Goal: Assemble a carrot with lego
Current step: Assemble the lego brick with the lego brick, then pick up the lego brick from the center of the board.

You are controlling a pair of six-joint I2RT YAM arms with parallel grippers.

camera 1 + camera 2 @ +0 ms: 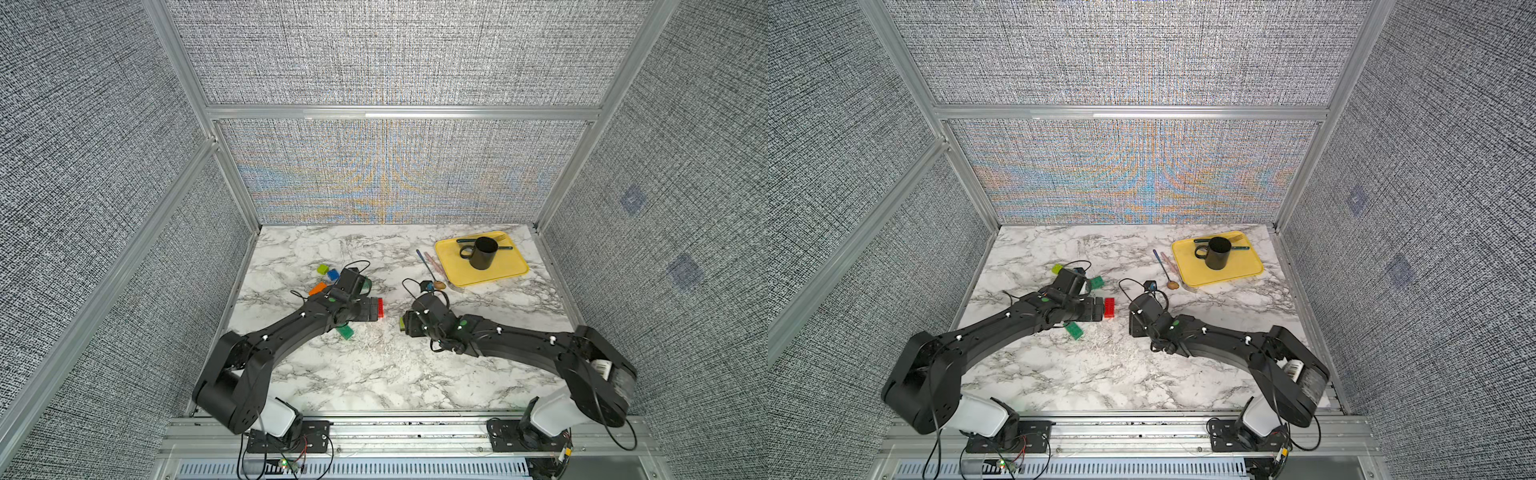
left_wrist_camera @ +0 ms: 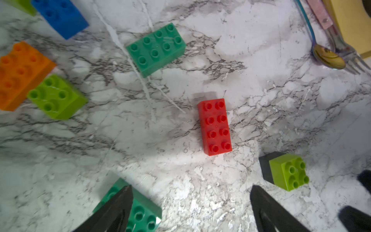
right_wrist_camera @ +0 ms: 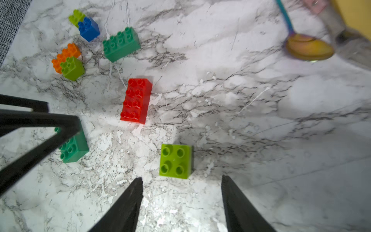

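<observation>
The carrot (image 2: 281, 170) is only begun: a lime brick (image 3: 175, 160) sits on a black brick (image 2: 264, 166). This small stack stands on the table (image 2: 281, 100), just in front of the right gripper (image 3: 181, 177). The jaws of that gripper are apart and grasp nothing; the stack is beyond their tips, not between them. The left gripper (image 2: 190, 186) is also spread wide and empty, and the red brick (image 2: 214, 126) lies a little ahead of it.

I judge that the red brick is the next layer. To take it well, the left gripper should come down with one finger on each long side, so the jaws close across the narrow width. One finger (image 2: 116, 209) is over a green brick (image 2: 144, 215); it is better to move clear of it first, so that it is not pushed.

The red brick is longer than the lime one, so it should be centred over the stack, kept level and pressed straight down. The right gripper may hold the black brick meanwhile, because the stack is small and could tip or slide on the smooth table. The second green brick (image 2: 156, 49), the orange brick (image 2: 20, 74) and the blue brick (image 2: 60, 16) lie to the side and are not needed yet
</observation>
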